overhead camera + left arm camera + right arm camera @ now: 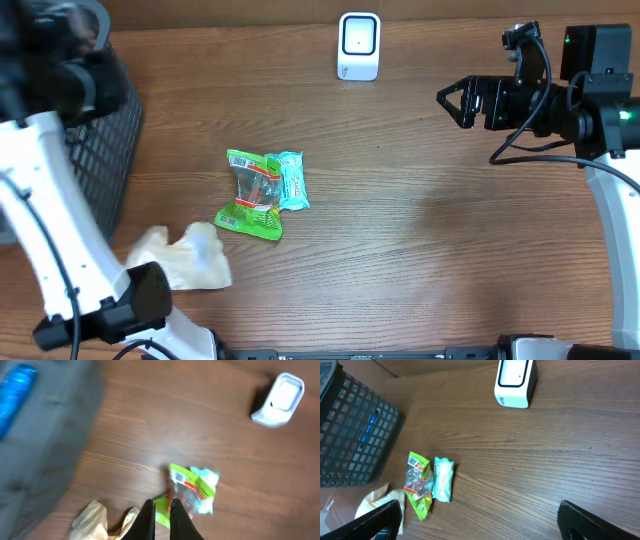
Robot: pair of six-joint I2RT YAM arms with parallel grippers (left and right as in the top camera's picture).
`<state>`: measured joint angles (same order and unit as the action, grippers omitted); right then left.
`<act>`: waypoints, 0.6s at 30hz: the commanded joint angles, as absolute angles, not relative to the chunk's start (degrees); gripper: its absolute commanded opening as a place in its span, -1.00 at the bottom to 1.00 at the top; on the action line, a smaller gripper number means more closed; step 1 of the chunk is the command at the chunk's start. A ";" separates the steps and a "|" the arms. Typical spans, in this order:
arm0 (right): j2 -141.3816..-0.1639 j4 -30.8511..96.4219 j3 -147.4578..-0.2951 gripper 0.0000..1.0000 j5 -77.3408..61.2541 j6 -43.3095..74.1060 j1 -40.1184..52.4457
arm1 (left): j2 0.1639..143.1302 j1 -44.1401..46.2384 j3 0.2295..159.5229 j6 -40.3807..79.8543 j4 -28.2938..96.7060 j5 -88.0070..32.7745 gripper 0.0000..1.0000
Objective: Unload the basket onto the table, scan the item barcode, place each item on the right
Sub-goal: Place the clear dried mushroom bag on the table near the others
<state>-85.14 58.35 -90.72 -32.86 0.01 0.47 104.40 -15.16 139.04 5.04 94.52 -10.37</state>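
While green packet point(252, 195) lay on desk point(420, 250) touching pale-blue packet point(290, 180), left claw point(162, 506) hung clenched, seemingly empty in blurred view; right claw point(479, 510) stood released, jaws wide.

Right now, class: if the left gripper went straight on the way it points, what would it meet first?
The green packet, just ahead of the left gripper with its jaws shut; depth is unclear, so the table might come first.
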 commanded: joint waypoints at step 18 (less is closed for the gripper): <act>-84.95 58.61 -92.23 1.00 -33.54 -0.08 0.64 | 102.21 -21.30 133.29 2.48 79.37 7.16 0.79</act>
